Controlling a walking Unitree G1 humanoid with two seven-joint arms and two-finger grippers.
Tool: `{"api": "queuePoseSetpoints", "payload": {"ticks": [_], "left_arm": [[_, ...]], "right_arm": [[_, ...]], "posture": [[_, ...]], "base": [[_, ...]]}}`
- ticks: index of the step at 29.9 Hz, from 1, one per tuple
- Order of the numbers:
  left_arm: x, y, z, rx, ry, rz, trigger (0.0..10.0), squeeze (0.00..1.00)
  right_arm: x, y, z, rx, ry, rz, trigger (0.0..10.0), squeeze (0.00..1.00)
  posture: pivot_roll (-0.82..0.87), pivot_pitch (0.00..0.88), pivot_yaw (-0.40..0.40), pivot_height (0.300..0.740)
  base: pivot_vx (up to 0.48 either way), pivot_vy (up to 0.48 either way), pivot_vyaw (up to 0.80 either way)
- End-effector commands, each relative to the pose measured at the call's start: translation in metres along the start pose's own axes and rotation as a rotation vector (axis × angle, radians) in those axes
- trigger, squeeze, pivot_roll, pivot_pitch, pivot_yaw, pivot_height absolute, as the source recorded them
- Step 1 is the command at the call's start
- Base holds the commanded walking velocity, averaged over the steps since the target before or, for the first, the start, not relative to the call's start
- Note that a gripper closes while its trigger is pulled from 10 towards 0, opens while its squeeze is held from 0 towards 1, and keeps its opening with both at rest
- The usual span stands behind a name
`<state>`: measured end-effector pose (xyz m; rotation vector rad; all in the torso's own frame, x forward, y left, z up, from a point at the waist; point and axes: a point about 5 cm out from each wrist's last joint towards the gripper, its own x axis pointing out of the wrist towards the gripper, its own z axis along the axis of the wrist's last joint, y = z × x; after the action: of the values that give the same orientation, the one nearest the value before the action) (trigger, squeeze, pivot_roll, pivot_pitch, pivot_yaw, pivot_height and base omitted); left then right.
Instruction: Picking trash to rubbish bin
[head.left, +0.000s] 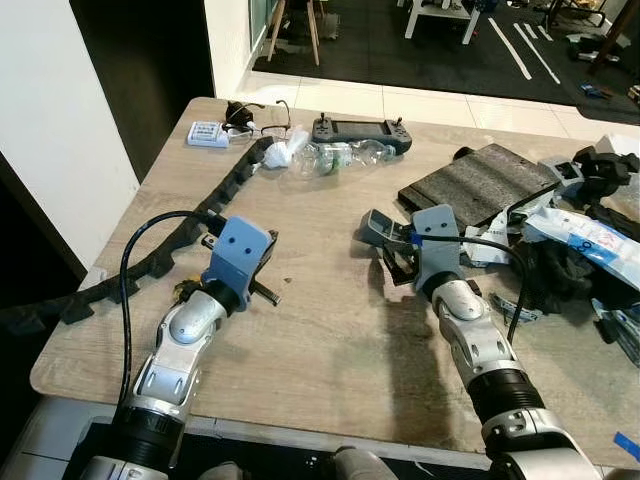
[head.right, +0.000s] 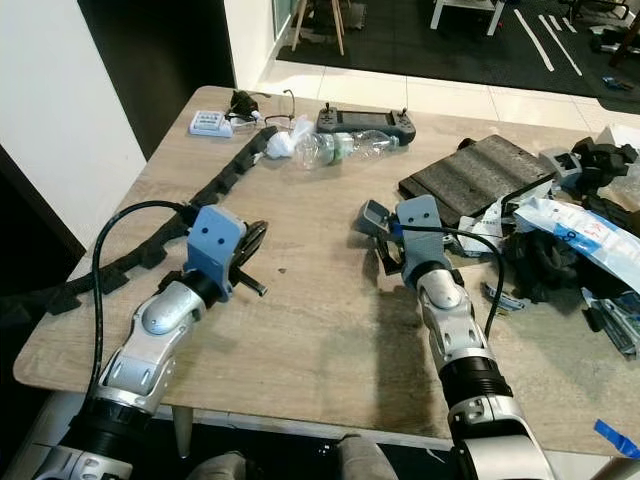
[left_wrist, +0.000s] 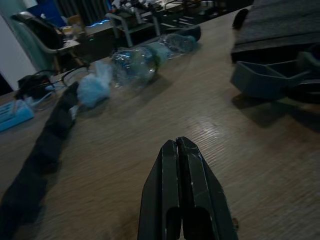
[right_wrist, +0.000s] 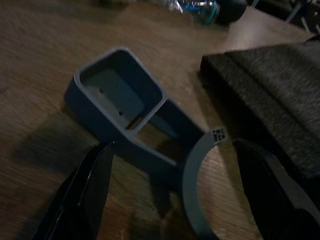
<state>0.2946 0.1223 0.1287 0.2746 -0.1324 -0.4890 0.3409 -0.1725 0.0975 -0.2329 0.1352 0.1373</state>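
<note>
Pincer on my right arm hangs low over the wooden counter with its two black fingers spread wide. Between and just ahead of them lies a grey plastic bracket, a hollow box shape with a curved strap at one end. I cannot tell whether either finger touches it, since the wrist view is dim. Just beside the bracket, on its far side from my left arm, is a dark textured slab.

My left pincer is pressed together, holding nothing, its tips just above bare wood near the counter's left side.

The trash sits well apart from both pincers, toward the far edge: a crushed clear plastic bottle on its side, with a crumpled white wad touching its left end. Behind the bottle rests a dark handheld controller. Left of the wad are a pair of glasses and a small white and blue box. A black segmented cable chain runs from near the wad down along the counter's left side. A heap of black parts and white packaging crowds the right end.
</note>
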Motion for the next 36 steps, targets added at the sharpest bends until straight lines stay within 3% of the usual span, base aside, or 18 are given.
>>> {"api": "queuePoseSetpoints", "payload": {"ticks": [1, 5, 14, 17, 20, 31, 32, 33, 36], "left_arm": [[-0.002, -0.003, 0.002, 0.004, -0.013, -0.035, 10.0, 0.0], [-0.005, -0.013, 0.005, -0.013, -0.024, -0.148, 10.0, 0.0], [-0.009, -0.019, 0.01, -0.056, -0.047, -0.222, 10.0, 0.0], [-0.014, -0.029, 0.019, -0.1, -0.073, -0.328, 10.0, 0.0], [-0.017, -0.037, 0.02, -0.085, -0.061, -0.417, 10.0, 0.0], [-0.02, -0.036, 0.022, -0.088, -0.047, -0.446, 10.0, 0.0], [-0.021, -0.036, 0.022, -0.096, -0.044, -0.447, 10.0, 0.0], [-0.021, -0.036, 0.022, -0.101, -0.042, -0.447, 10.0, 0.0], [-0.021, -0.036, 0.022, -0.105, -0.04, -0.448, 10.0, 0.0]], "right_arm": [[0.0, -0.001, -0.006, 0.009, 0.039, 0.005, 10.0, 0.0], [0.0, 0.001, -0.014, 0.018, 0.093, 0.028, 10.0, 0.0], [-0.002, 0.003, -0.021, 0.004, 0.138, 0.043, 10.0, 0.0], [-0.002, 0.004, -0.023, -0.006, 0.153, 0.047, 10.0, 0.0], [-0.002, 0.005, -0.023, -0.01, 0.159, 0.049, 10.0, 0.0], [-0.003, 0.009, -0.024, -0.014, 0.166, 0.068, 10.0, 0.0], [-0.003, 0.01, -0.025, -0.009, 0.168, 0.074, 3.3, 0.0], [-0.003, 0.01, -0.025, -0.002, 0.169, 0.077, 0.0, 0.0], [-0.003, 0.011, -0.025, 0.003, 0.172, 0.079, 0.0, 0.0]], "posture": [[0.05, 0.053, -0.045, 0.74], [0.05, 0.056, -0.045, 0.74], [0.05, 0.053, -0.046, 0.74], [0.05, 0.051, -0.049, 0.74], [0.05, 0.05, -0.049, 0.74], [0.05, 0.046, -0.047, 0.74], [0.05, 0.046, -0.046, 0.74], [0.05, 0.046, -0.046, 0.74], [0.05, 0.049, -0.046, 0.74]], "base": [[0.0, 0.0, 0.0], [0.0, 0.0, 0.0], [0.0, 0.0, 0.0], [0.0, 0.0, 0.0], [0.0, 0.0, 0.0], [0.0, 0.0, 0.0], [0.0, 0.0, 0.0], [0.0, 0.0, 0.0], [0.0, 0.0, 0.0]]}}
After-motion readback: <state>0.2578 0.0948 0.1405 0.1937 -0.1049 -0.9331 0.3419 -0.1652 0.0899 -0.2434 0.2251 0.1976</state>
